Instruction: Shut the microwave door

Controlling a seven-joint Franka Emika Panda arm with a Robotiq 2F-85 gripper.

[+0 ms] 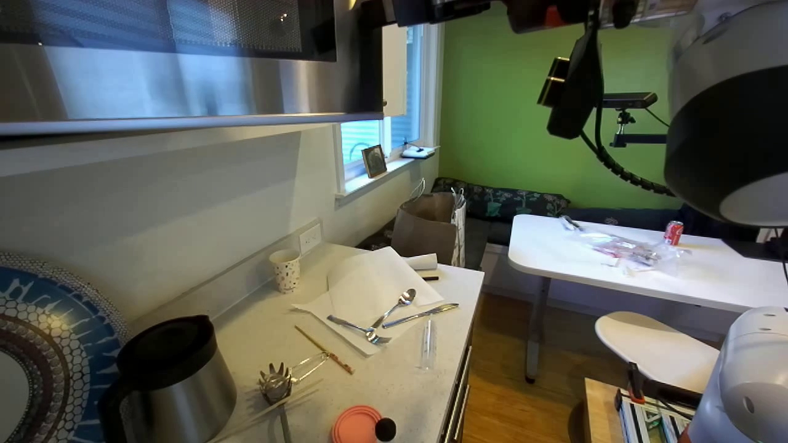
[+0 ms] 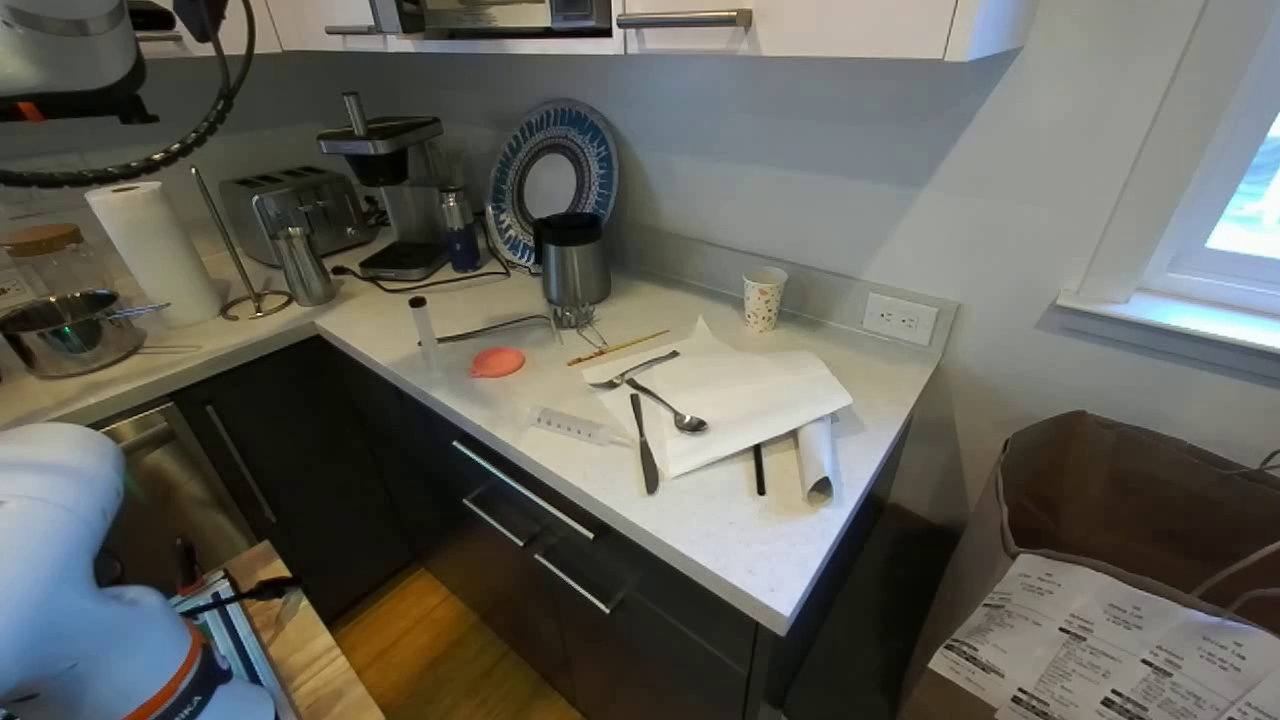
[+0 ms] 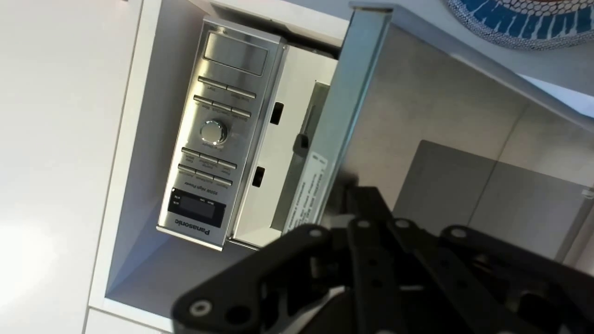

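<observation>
The microwave (image 3: pixel 213 176) sits in a white cabinet recess in the wrist view, with its steel button panel and pale inner rim showing. It also shows at the top edge in an exterior view (image 2: pixel 580 14). The microwave door (image 3: pixel 413 88) stands partly open, swung out from the button panel. Its dark glass and steel outer face hangs at the top left in an exterior view (image 1: pixel 184 86). My gripper (image 3: pixel 362 199) has its fingers together, with nothing seen between them. Its tips are at the door's outer face near the free edge; I cannot tell whether they touch.
Below is a counter (image 2: pixel 720 540) with a steel carafe (image 2: pixel 575 265), a paper cup (image 2: pixel 764 298), cutlery on paper (image 2: pixel 770 380) and a coral lid (image 2: pixel 497 361). White cabinets with a bar handle (image 2: pixel 685 19) flank the microwave. A patterned plate (image 2: pixel 580 140) leans on the wall.
</observation>
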